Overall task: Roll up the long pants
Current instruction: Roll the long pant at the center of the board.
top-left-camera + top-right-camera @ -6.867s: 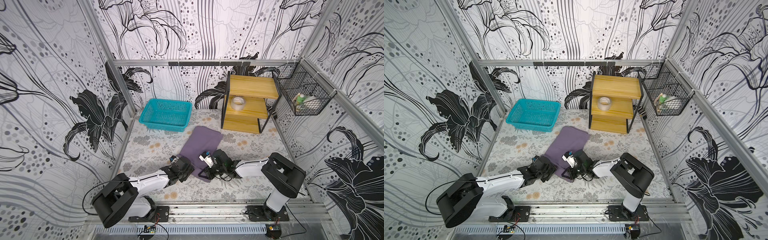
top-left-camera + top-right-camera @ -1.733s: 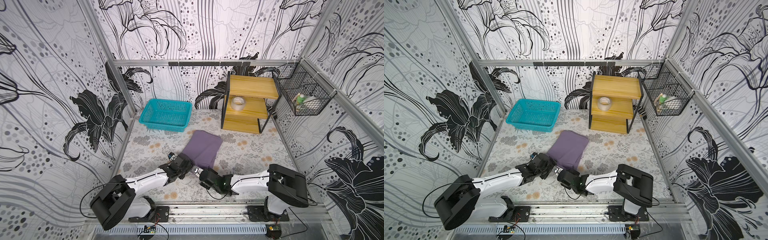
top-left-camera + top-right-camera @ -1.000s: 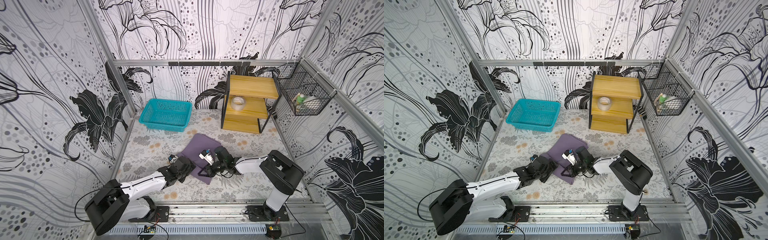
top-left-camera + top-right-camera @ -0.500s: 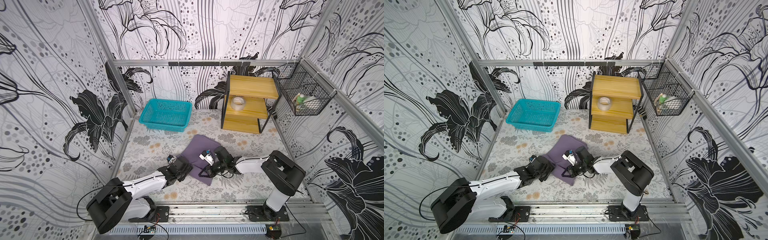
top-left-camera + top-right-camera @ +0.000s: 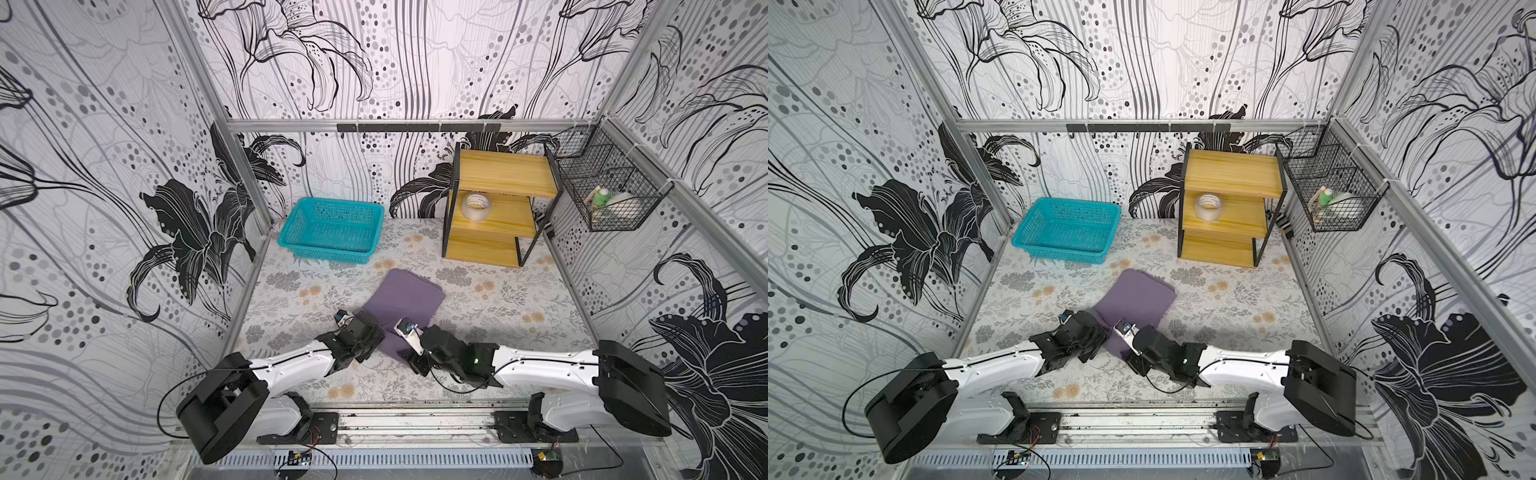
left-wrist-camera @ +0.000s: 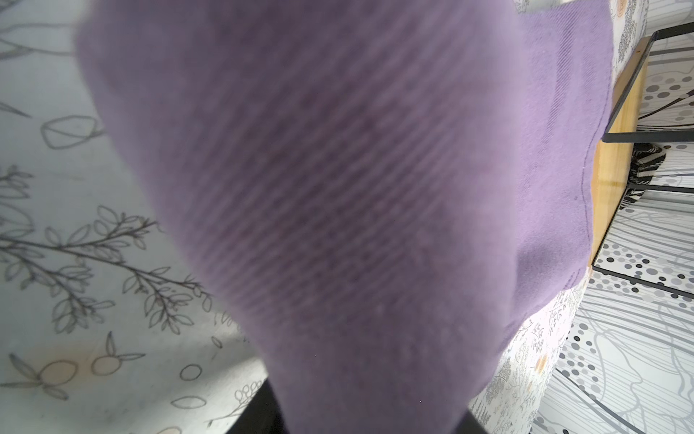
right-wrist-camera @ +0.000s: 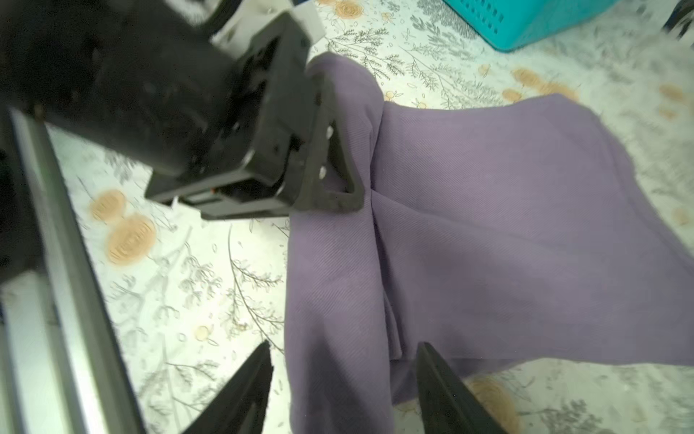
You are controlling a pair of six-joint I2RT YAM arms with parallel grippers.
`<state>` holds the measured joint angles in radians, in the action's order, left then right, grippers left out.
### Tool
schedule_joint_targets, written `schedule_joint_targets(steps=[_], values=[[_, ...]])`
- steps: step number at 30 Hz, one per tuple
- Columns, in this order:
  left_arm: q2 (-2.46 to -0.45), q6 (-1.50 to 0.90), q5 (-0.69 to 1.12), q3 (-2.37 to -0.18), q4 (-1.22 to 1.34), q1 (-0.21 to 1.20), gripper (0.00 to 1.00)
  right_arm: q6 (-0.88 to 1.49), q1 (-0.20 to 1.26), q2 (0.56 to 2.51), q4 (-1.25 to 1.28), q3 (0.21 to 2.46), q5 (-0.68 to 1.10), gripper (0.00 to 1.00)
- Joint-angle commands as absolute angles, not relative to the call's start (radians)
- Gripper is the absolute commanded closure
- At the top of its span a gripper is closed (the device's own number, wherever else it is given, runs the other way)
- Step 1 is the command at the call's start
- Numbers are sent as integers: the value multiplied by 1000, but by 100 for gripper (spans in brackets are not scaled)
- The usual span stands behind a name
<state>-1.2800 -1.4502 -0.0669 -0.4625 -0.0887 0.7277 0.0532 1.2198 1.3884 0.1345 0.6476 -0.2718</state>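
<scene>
The long pants [image 5: 405, 299] lie partly rolled in the middle of the floral mat, dusky purple in both top views [image 5: 1136, 301]. My left gripper [image 5: 372, 332] sits at the near left end of the roll. In the right wrist view its fingers [image 7: 338, 176] are clamped on the rolled edge. Purple fabric [image 6: 356, 188] fills the left wrist view and runs down between the dark jaws. My right gripper [image 7: 343, 349] is open at the near edge. Its fingertips stand on either side of the fabric fold [image 7: 338, 300], with a gap on each side.
A teal basket [image 5: 330, 230] stands at the back left. A wooden shelf [image 5: 494, 208] holding a tape roll [image 5: 476, 205] is at the back right. A wire basket [image 5: 606, 191] hangs on the right wall. The arm rail [image 5: 415, 419] runs along the front.
My right gripper has opened and let go of the fabric. My left gripper has closed on the near left end of the roll. The pants have barely shifted.
</scene>
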Motion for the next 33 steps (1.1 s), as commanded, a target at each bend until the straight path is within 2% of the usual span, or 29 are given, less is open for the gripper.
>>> schedule_joint_targets(steps=[1, 6, 9, 11, 14, 16, 19, 22, 27, 33], values=[[-1306, -1465, -80, -437, -113, 717, 53, -109, 1272, 1459, 191, 657, -467, 36], [-1297, -1470, -81, -438, -124, 717, 53, -123, 1296, 1574, 228, 683, -442, 35], [-1285, -1469, -84, -439, -136, 717, 52, -105, 1296, 1635, 241, 691, -512, 36], [-1274, -1467, -85, -441, -142, 716, 52, -83, 1296, 1662, 217, 710, -564, 41], [-1259, -1463, -86, -444, -148, 713, 46, -36, 1295, 1719, 152, 747, -581, 74], [-1240, -1457, -91, -448, -151, 705, 34, -8, 1292, 1708, 139, 744, -531, 87], [-1191, -1448, -114, -459, -172, 702, 18, 55, 1252, 1672, 133, 719, -371, 96], [-1146, -1430, -136, -484, -218, 692, 9, 123, 1166, 1595, 165, 680, -96, 97], [-1114, -1396, -127, -528, -274, 684, 8, 200, 989, 1593, 211, 666, 396, 97], [-1102, -1426, -52, -488, -246, 714, 8, 285, 887, 1615, 253, 667, 662, 96]])
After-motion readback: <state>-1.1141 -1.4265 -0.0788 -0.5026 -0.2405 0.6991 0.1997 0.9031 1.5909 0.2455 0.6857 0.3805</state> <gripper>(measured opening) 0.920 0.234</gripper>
